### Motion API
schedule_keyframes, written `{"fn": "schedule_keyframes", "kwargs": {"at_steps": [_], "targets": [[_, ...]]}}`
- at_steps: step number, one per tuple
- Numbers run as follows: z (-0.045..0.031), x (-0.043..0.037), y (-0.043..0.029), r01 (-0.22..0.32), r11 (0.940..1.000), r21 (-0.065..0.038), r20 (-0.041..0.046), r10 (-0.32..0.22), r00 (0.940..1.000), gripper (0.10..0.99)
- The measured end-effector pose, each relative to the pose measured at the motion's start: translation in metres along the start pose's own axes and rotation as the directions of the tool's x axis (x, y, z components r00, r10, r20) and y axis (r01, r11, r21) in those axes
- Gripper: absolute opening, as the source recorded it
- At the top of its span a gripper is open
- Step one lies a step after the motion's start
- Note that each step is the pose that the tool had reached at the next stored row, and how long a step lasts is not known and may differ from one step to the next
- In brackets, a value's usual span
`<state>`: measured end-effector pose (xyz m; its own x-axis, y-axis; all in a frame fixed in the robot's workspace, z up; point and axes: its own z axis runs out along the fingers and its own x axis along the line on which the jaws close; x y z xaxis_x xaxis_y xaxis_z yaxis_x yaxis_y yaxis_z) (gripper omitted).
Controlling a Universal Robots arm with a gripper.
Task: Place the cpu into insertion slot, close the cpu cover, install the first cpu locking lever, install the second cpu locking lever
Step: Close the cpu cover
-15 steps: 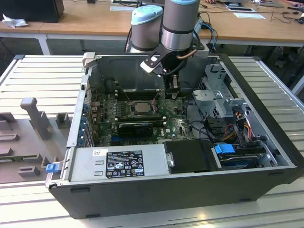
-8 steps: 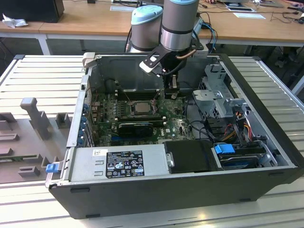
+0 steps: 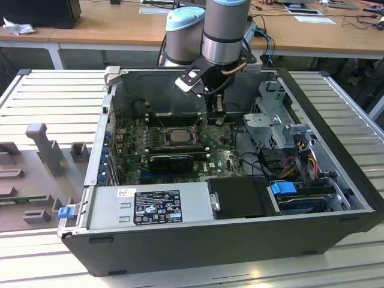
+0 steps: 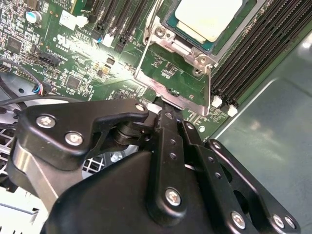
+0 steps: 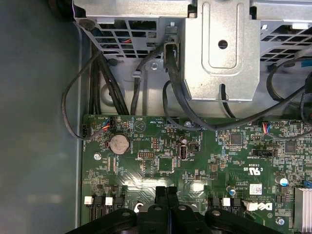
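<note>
The cpu point(image 4: 209, 17), a flat square with a silver-grey top, lies in the insertion slot point(image 4: 169, 25) on the green board; the exterior view has it point(image 3: 178, 135) at the middle of the open case. The cpu cover point(image 4: 190, 102), a thin metal frame with a large window, stands raised off the slot. Its free edge meets the tips of my gripper point(image 4: 163, 105), whose black fingers point(image 5: 162, 195) are pressed together on it. A thin wire lever point(image 4: 142, 53) stands beside the cover. My gripper point(image 3: 213, 114) hangs just to the exterior view's right of the slot.
Long black memory slots point(image 4: 253, 53) run beside the socket, by the grey case wall point(image 4: 273, 156). A metal drive cage point(image 5: 219, 48) and black cables point(image 5: 122, 92) sit past the board's edge. A power supply point(image 3: 150, 207) fills the case's near side.
</note>
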<state>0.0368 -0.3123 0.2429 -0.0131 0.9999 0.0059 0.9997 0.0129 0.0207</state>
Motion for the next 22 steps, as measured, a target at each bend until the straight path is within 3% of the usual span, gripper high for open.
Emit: {"fn": "schedule_keyframes", "kwargs": {"at_steps": [22], "targets": [[-0.0001, 0.0001, -0.0049, 0.0, 1.0, 0.0, 0.0001, 0.0, 1.0, 0.106]]}}
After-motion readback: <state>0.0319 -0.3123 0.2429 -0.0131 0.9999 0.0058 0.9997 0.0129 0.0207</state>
